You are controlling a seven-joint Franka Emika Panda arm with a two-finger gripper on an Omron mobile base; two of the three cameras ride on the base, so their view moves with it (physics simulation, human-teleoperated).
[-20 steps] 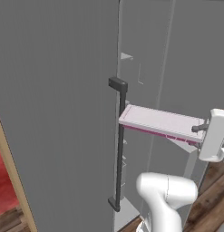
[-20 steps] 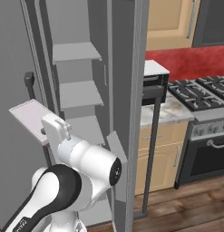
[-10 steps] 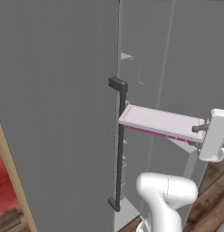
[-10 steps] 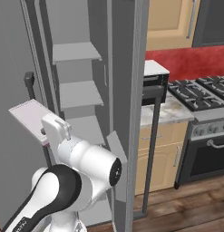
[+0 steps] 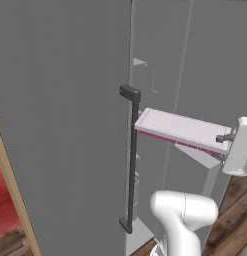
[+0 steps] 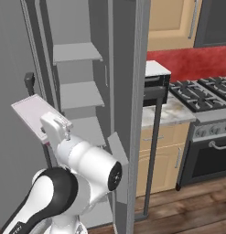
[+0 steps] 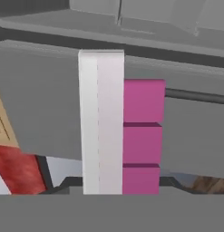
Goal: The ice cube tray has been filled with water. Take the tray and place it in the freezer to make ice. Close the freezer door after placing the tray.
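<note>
Pink-edged ice cube tray (image 5: 181, 129), pinched by the gripper (image 5: 226, 138) (carry step), needs swinging onto a freezer (image 6: 82, 98) shelf.

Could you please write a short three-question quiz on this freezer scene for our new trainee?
1. True or false: the gripper is shut on the ice cube tray.
2. Which way does the tray's free end point in the left base view? A) toward the dark bar handle of the freezer door; B) down at the wooden floor.
3. What lies on the freezer shelves that show in the right base view?

Key:
1. True; it grips one short end.
2. A.
3. Nothing visible; the tray is still outside, held about level.
</note>
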